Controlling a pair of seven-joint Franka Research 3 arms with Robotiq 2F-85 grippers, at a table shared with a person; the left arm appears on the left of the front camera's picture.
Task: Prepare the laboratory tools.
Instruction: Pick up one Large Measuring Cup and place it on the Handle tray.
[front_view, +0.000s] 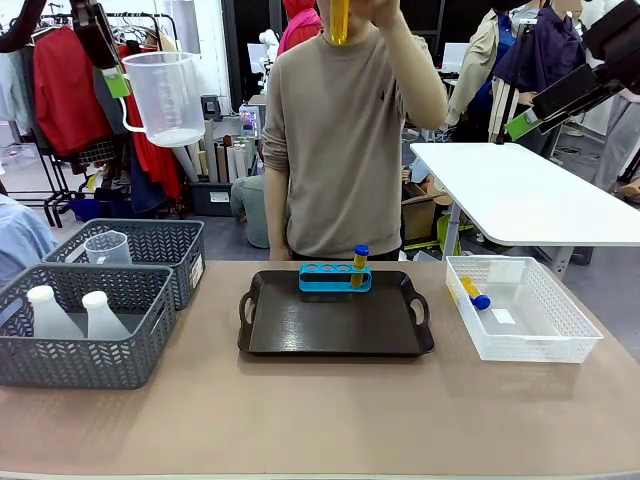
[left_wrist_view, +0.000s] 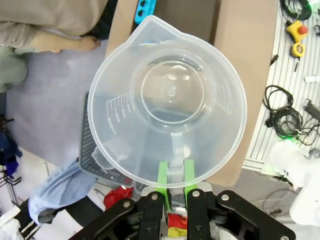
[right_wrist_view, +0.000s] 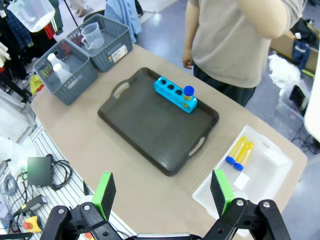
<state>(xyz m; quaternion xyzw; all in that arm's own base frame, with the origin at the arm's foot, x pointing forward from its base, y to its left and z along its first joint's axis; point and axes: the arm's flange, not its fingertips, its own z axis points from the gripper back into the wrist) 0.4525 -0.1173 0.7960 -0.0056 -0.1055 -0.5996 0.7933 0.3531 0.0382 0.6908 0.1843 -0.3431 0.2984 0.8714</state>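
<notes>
At ten o'clock in the front view, high above the table, the left gripper (front_view: 115, 82) is clamped on the handle of the clear measuring beaker (front_view: 165, 95). In the left wrist view its green pads (left_wrist_view: 163, 175) pinch that handle, and the beaker is empty with its spout pointing away from the wrist.

Below, at eight o'clock, the near grey basket (front_view: 80, 360) holds two frosted white flasks (front_view: 50, 312), upright and side by side. Just behind it, the far grey basket (front_view: 165, 250) holds a second clear beaker (front_view: 108, 247), also upright.

At the table's centre lies the black tray (front_view: 320, 325). At the tray's twelve o'clock edge sits a blue rack (front_view: 322, 278). One amber tube (front_view: 360, 265) stands in its rightmost hole, and the other three holes are vacant.

Beyond the tray, at twelve o'clock, a person (front_view: 345, 150) holds a raised tube (front_view: 340, 22) at the picture's top edge.

At three o'clock of the tray, the white basket (front_view: 520, 345) holds two capped tubes (right_wrist_view: 235, 150) lying side by side.

At two o'clock, high up, hangs the right gripper (front_view: 525, 122), its fingers spread wide and holding nothing.
</notes>
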